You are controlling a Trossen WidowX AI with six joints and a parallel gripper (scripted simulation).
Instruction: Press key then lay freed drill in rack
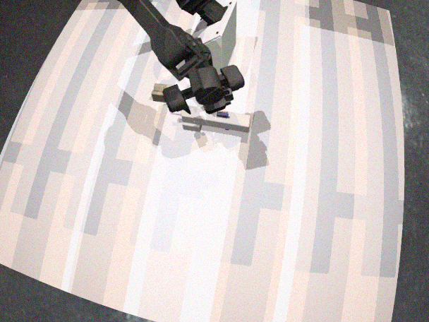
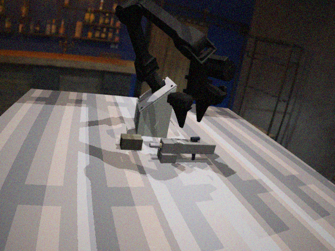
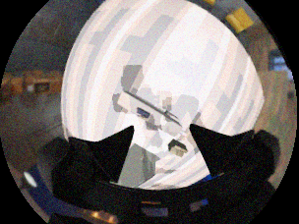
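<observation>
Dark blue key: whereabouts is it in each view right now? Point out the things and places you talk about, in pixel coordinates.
Top: key (image 1: 222,114) (image 2: 195,138) (image 3: 143,112) just right of centre, in the upper half.
Exterior: right of centre, slightly below mid-height.
Wrist: almost central, slightly left.
Shared landmark: the long grey block (image 1: 216,122) (image 2: 187,147) (image 3: 153,107) it stands in.

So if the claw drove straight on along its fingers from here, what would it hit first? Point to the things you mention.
Probably the long grey block (image 1: 216,123) (image 2: 187,147) (image 3: 156,117) under the open claw (image 1: 207,109) (image 2: 190,124) (image 3: 163,127). Depth is unclear, so it could just pass beside it.
</observation>
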